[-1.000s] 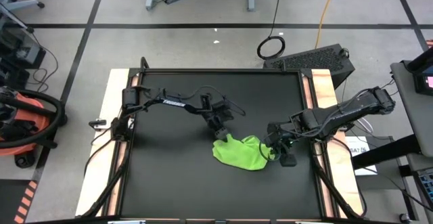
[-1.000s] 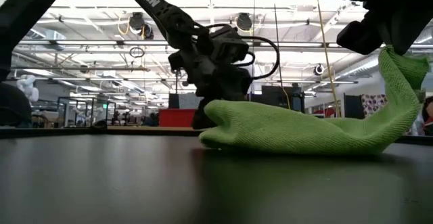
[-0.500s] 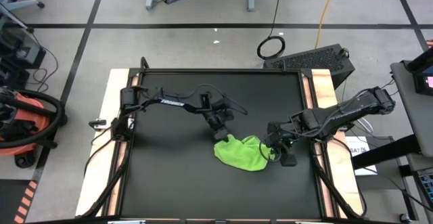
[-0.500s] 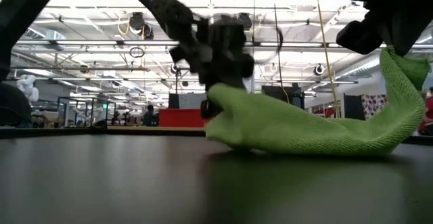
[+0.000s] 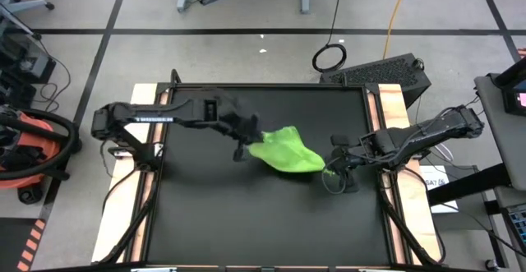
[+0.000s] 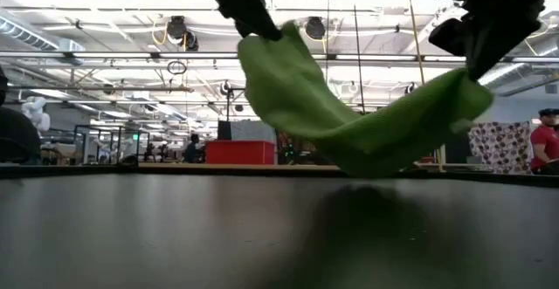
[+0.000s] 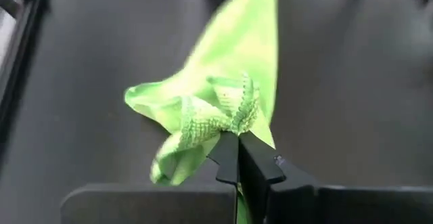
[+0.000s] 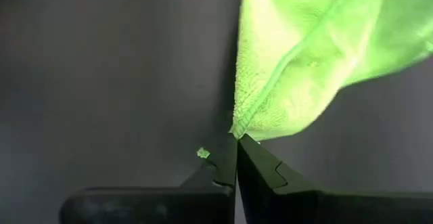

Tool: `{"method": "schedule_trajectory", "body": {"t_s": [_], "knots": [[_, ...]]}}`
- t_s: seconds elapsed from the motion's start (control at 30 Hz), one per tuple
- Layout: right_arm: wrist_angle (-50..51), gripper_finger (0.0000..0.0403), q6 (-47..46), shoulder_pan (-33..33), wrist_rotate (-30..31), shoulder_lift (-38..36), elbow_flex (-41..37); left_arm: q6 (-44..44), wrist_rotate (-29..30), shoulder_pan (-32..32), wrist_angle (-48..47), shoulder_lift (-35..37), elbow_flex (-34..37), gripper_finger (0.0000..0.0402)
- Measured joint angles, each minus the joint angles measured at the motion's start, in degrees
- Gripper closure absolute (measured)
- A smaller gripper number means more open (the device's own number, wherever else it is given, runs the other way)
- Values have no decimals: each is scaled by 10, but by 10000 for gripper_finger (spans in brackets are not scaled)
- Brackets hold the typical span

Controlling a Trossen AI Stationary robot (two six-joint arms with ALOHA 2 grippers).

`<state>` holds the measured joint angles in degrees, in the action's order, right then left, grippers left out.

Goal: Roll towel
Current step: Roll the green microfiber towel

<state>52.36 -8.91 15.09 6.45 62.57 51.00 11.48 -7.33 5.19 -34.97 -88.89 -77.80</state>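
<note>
Black matting covers the table (image 5: 205, 214), bare across its near half, and everything that matters hangs over its middle. Taking the small lime-green towel of thin soft cloth (image 5: 283, 150) as the landmark: it is off the mat, slung between the two arms like a hammock, its sagging belly lowest in the low view (image 6: 367, 145) and seemingly just clear of the surface, though whether it brushes the mat I cannot tell.

At the towel's right end, the right gripper (image 8: 237, 143) has its fingers pressed together on a corner of the cloth, pinching the hemmed edge. At the towel's left end, slightly farther back on the table and higher, the left gripper (image 7: 238, 143) is likewise clamped tight on a bunched, crumpled fold of the fabric.

Judging by this, the step in hand is the spreading: both ends are held and the cloth is lifted to be drawn out, since a roll needs a flat start. The next move calls for pulling the two ends apart until the sag goes, then laying the towel smooth on the mat. The left hold looks like a wad rather than a clean corner, so the cloth may come down twisted.
</note>
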Motion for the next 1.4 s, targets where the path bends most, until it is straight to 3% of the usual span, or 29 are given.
{"method": "schedule_trajectory", "body": {"t_s": [0.13, 0.4, 0.5, 0.73, 0.93, 1.13, 1.4], "knots": [[-1, 403, 18, 0, 10, -3, 0, -2, 1, -34, -19, -14, 34, 367], [-1, 403, 32, 0, -4, -2, 0, -109, 14, -56, -21, -32, 103, 168], [-2, 403, 36, 0, -10, -2, 0, -111, 14, -55, -10, -31, 104, 122], [1, 403, 48, 0, -28, -1, 0, -121, -49, -52, 55, -51, 103, 120], [-30, 403, 60, 0, -91, 2, -34, -142, -168, -35, 70, -124, 104, 140], [-43, 403, 30, 0, -95, 2, -68, -155, -160, -35, 76, -164, 104, 157], [-59, 403, 29, 4, -95, 4, -90, -172, -175, -23, 108, -155, 104, 158]]}}
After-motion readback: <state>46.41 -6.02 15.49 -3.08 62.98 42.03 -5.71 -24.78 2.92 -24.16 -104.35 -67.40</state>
